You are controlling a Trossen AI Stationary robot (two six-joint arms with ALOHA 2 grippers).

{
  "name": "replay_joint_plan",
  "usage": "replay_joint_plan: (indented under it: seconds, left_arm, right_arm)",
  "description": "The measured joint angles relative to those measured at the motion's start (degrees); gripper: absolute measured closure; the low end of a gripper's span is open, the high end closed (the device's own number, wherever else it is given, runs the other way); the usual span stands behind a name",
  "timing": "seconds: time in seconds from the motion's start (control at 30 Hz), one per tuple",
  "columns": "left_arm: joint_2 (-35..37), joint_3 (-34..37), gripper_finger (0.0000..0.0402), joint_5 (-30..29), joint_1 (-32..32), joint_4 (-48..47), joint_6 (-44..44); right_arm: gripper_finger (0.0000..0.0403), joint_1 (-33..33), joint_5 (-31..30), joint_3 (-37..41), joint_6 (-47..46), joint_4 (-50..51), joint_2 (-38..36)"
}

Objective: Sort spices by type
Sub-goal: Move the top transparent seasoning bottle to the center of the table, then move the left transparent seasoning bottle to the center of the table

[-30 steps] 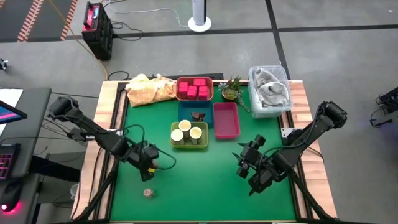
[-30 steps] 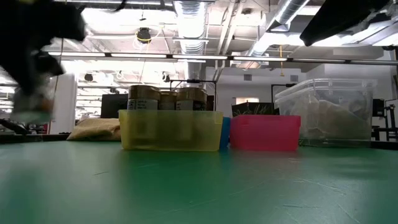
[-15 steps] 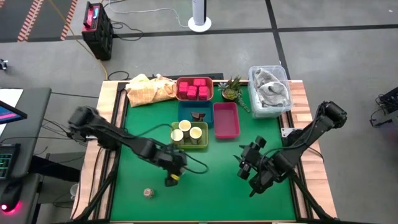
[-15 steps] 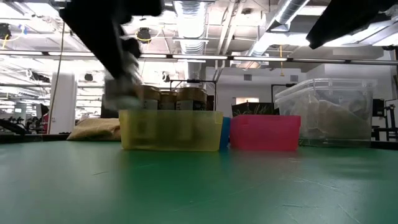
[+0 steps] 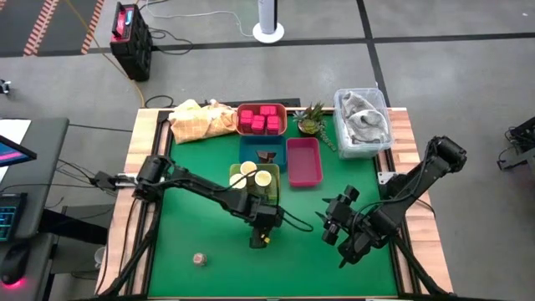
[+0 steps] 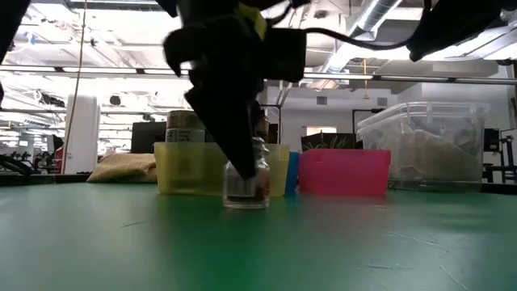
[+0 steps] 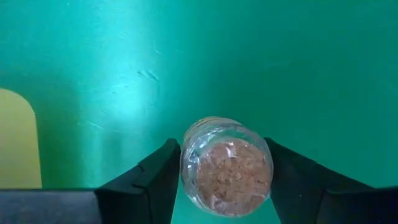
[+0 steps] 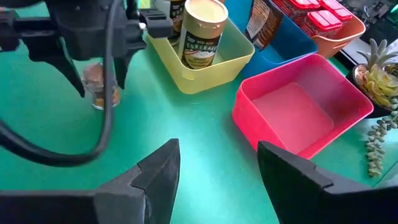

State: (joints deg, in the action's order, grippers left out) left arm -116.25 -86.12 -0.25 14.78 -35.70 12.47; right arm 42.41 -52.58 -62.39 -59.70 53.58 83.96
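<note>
A small clear jar [image 7: 227, 168] with brownish filling and a clear top stands on the green mat just in front of the yellow tray [image 8: 208, 74], with my left gripper [image 5: 261, 240] around it. The jar also shows in the low view [image 6: 245, 192]. A second tiny jar [image 5: 199, 259] sits on the mat near the front left. Cream-topped jars [image 5: 263, 176] stand in the yellow tray, and pink packets [image 5: 261, 119] fill the red tray at the back. A dark brown piece [image 5: 266, 155] lies in the blue tray. My right gripper [image 5: 334, 226] hangs open and empty at the right. My left gripper pinches the small jar's round sides [image 7: 186, 171] between its two fingers, just below the clear top. The fingers come steeply from above, pointing down. The jar is upright, its base [image 6: 245, 204] on the mat.
An empty pink tray [image 5: 303, 160] stands right of the blue tray [image 5: 251, 150]. A potted plant [image 5: 311, 119], a clear bin [image 5: 364, 121] and a yellow cloth bundle [image 5: 201, 119] line the far edge. Open mat lies toward the near edge.
My left gripper has swept from the table's left toward its middle, carrying the small jar, and has come down; the jar, lifted clear before, now stands on the mat before the yellow tray. The wrist has rolled on the way.
</note>
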Motion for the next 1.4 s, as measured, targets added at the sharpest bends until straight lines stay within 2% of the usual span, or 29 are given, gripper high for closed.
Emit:
replay_joint_plan:
  seconds: [0.47,0.63,0.83,1.0,1.1,1.23,1.4]
  left_arm:
    - [4.0,-0.4,0.0106,-4.4,0.0,-1.3,-0.5]
    - [9.1,-0.4,0.0098,-4.8,1.3,-7.0,-0.3]
    - [14.9,-0.2,0.0098,-4.9,10.5,-20.7,8.8]
    - [15.9,0.1,0.0097,-4.9,20.1,-23.4,20.1]
    - [15.9,0.1,0.0097,-7.6,24.7,-24.1,24.4]
    - [15.9,0.1,0.0097,-13.8,28.6,-27.6,29.3]
    - [15.9,1.4,0.0097,-15.0,30.1,-29.1,31.8]
  right_arm:
    - [0.0159,-0.1,0.0,0.0,-0.2,0.0,0.0]
    - [0.0159,-0.1,0.0,0.0,-0.2,0.1,0.0]
    - [0.0159,-0.1,0.0,0.0,-0.2,0.4,0.0]
    - [0.0159,-0.1,0.0,0.0,-0.3,0.8,0.0]
    - [0.0159,-0.1,0.0,0.0,-0.3,0.8,0.0]
    - [0.0159,-0.2,0.0,0.0,-0.3,0.7,0.0]
    - [0.0159,-0.6,0.0,0.0,-0.2,0.7,0.0]
